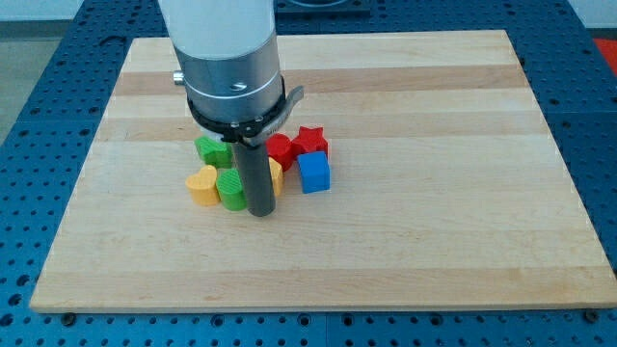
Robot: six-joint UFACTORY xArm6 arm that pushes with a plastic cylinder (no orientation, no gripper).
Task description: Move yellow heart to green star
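Observation:
The yellow heart (pixel 202 186) lies on the wooden board, at the left of a cluster of blocks. A green block (pixel 231 189) touches its right side. Another green block (pixel 212 149), which looks like the star, sits just above the heart, partly hidden by the arm. My tip (pixel 261 211) rests on the board right of the lower green block, about 60 px right of the heart. A second yellow block (pixel 276 175) peeks out behind the rod.
A red block (pixel 281 151) and a red star (pixel 310 142) sit right of the rod, with a blue cube (pixel 313 173) below them. The arm's wide body (pixel 225 67) covers the board's upper left part. The board's edge (pixel 318 307) runs along the view's bottom.

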